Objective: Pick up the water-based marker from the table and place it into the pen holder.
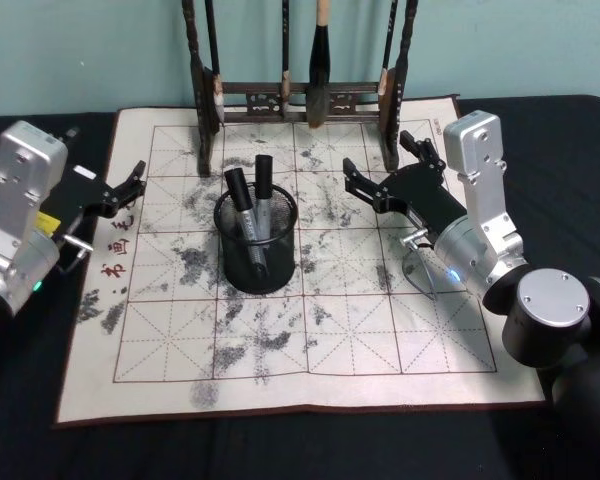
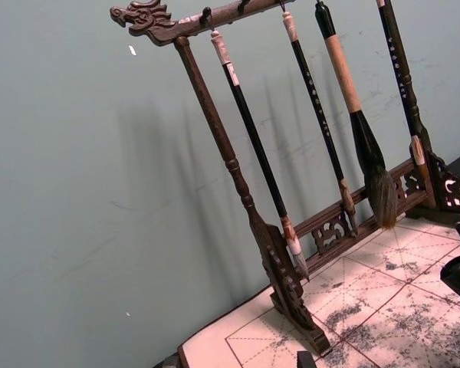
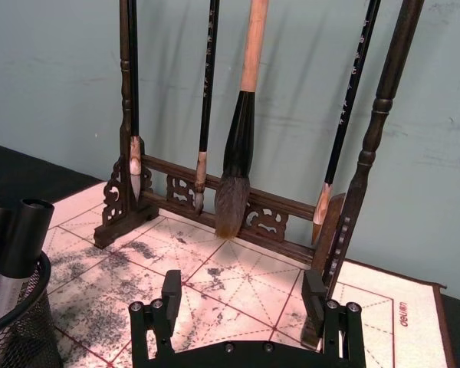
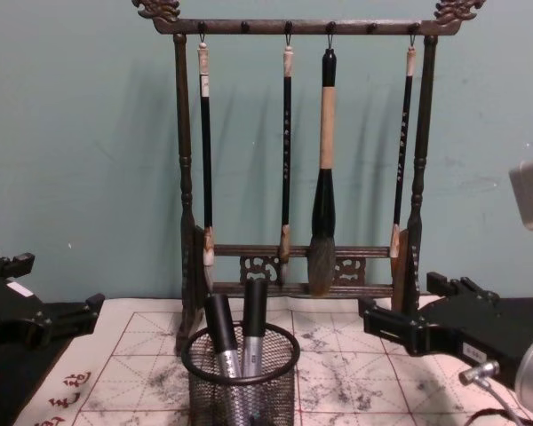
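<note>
Two markers [image 1: 250, 195] stand in pen holder [image 1: 256, 243]; task looks complete. Right tool [image 1: 357, 185] at 3 o'clock, open, empty. Left tool [image 1: 132, 182] at 9 o'clock, open, clear.

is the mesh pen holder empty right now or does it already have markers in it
Not empty. The pen holder stands upright on the mat with two markers in it, black caps sticking up above the rim. Both hands are open and apart from it.
</note>
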